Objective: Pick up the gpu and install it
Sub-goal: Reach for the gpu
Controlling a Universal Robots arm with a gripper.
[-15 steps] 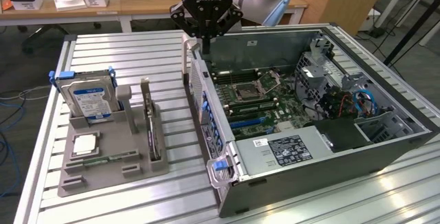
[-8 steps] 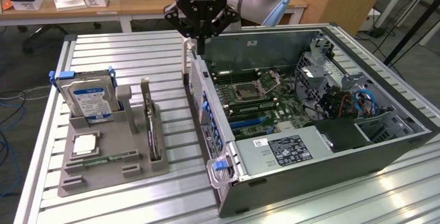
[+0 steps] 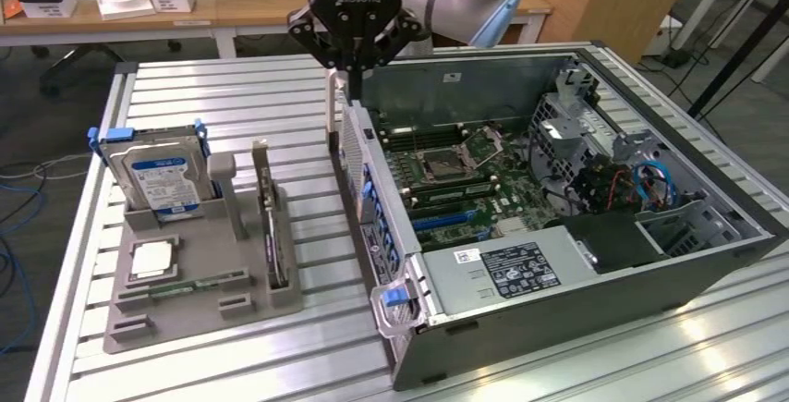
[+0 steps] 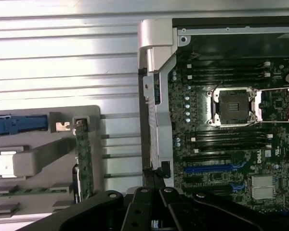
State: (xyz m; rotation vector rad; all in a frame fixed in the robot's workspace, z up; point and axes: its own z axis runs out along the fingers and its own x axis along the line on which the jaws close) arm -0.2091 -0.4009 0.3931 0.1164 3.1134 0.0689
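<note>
With the fingers (image 3: 351, 60) pinched together on nothing above the computer case (image 3: 592, 291) wall, and the gpu (image 3: 265, 213) upright in the grey rack (image 3: 185, 314) beside that case, a descent risks striking the wall or toppling the card.

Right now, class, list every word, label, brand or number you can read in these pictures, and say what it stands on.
Nothing reads in full.
gripper: white lettering on its body, blurred.
hard drive: blue-white label, print too small.
black label inside the computer case: white print too small.
white sticker beside it: too small.
motherboard: white markings, blurred.
gpu: no readable print.
</note>
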